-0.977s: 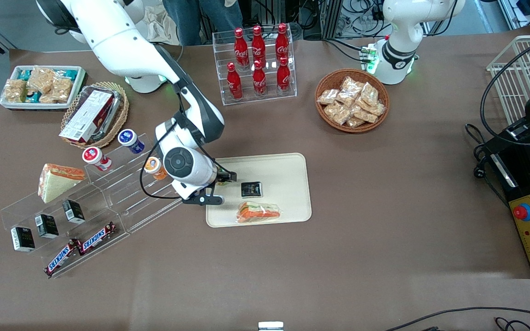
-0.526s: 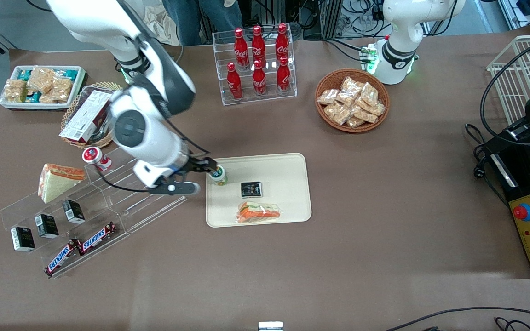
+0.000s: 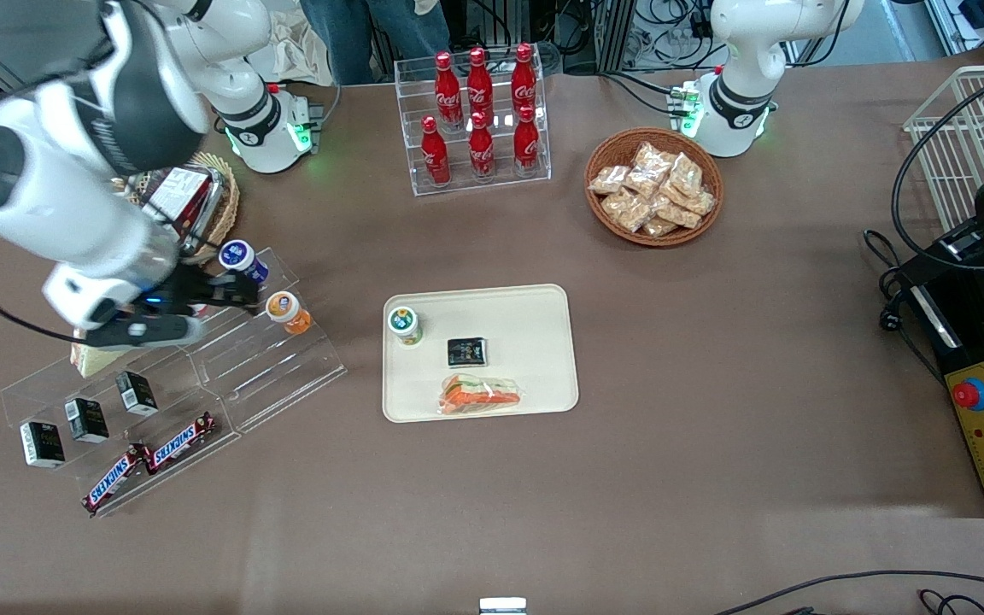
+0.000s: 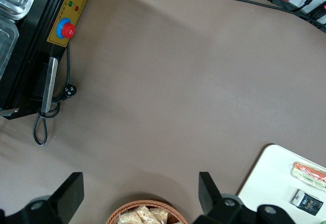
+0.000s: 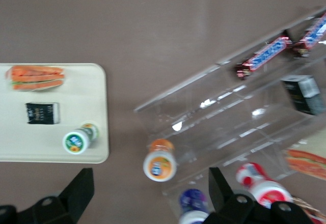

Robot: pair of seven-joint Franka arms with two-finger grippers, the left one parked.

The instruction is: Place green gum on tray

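Note:
The green gum (image 3: pixel 404 325), a white-lidded bottle with a green logo and a green-yellow body, stands upright on the cream tray (image 3: pixel 526 325), in the tray corner nearest the acrylic shelf. It also shows in the right wrist view (image 5: pixel 77 140) on the tray (image 5: pixel 76 91). My gripper (image 3: pixel 240 292) is open and empty. It hangs high over the acrylic shelf, well away from the tray toward the working arm's end, with the orange bottle (image 5: pixel 160 164) on the shelf far below its spread fingers (image 5: pixel 81 188).
A black packet (image 3: pixel 466 351) and a wrapped sandwich (image 3: pixel 481 395) lie on the tray. The stepped acrylic shelf (image 3: pixel 270 367) holds orange (image 3: pixel 287 312) and blue (image 3: pixel 240 258) bottles, small black boxes and Snickers bars. A cola rack (image 3: pixel 479 111) and a snack basket (image 3: pixel 654 186) stand farther back.
The gripper let go of the green gum on the tray, then rose and swung away toward the working arm's end, over the acrylic shelf. The gum stays upright.

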